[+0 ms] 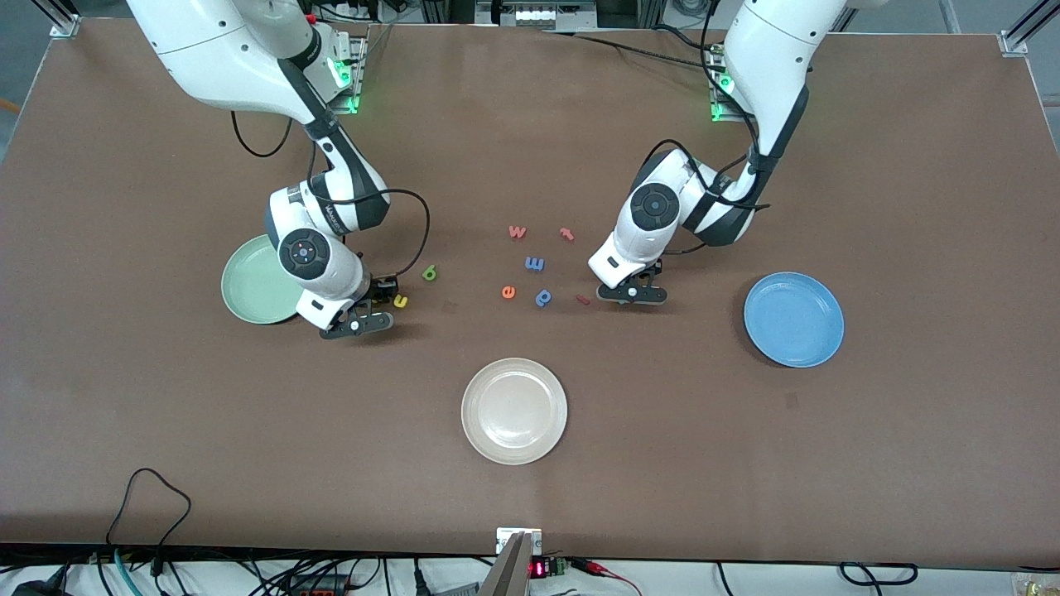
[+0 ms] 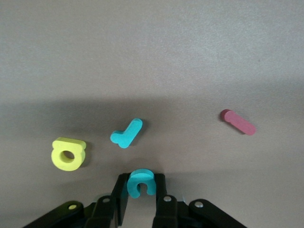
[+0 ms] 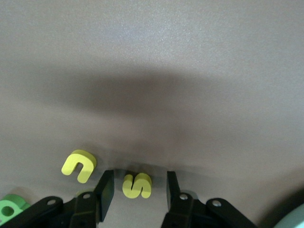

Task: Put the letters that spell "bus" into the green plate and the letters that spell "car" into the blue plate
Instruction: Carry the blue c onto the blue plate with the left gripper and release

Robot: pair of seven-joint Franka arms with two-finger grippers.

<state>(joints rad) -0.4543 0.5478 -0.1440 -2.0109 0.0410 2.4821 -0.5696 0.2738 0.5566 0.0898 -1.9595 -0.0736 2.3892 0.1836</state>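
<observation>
So your left gripper [image 2: 138,192] is down at the table between the loose letters in the middle and the blue plate [image 1: 793,319], and its fingers [image 2: 122,192] are pinched onto the teal "c" [image 2: 140,182]. In the left wrist view you see the teal "r" [image 2: 127,133] lying flat just past the fingertips, the yellow "a" [image 2: 69,153] next to it, and the small red bar [image 2: 238,122] off on its own, clear of both. None of those three touch each other.

Your right gripper [image 3: 137,190] sits low right beside the green plate [image 1: 258,281], at the right arm's end of the table. Its fingers [image 3: 105,190] stand apart with the yellow "s" [image 3: 137,185] between them, gaps on both sides, so nothing is squeezed yet. The yellow "u" [image 3: 79,165] lies just beside one finger, and a bit of the green "b" [image 3: 8,208] peeks in at the edge of that wrist view.

Both colored plates look empty, and so does the cream-white plate [image 1: 513,410] that sits nearest the front camera. In the middle you've got the leftovers: a salmon "w" [image 1: 517,232] and "t" [image 1: 566,233], a blue "m" [image 1: 535,263], an orange "e" [image 1: 508,291] and a blue "p" [image 1: 543,297].
</observation>
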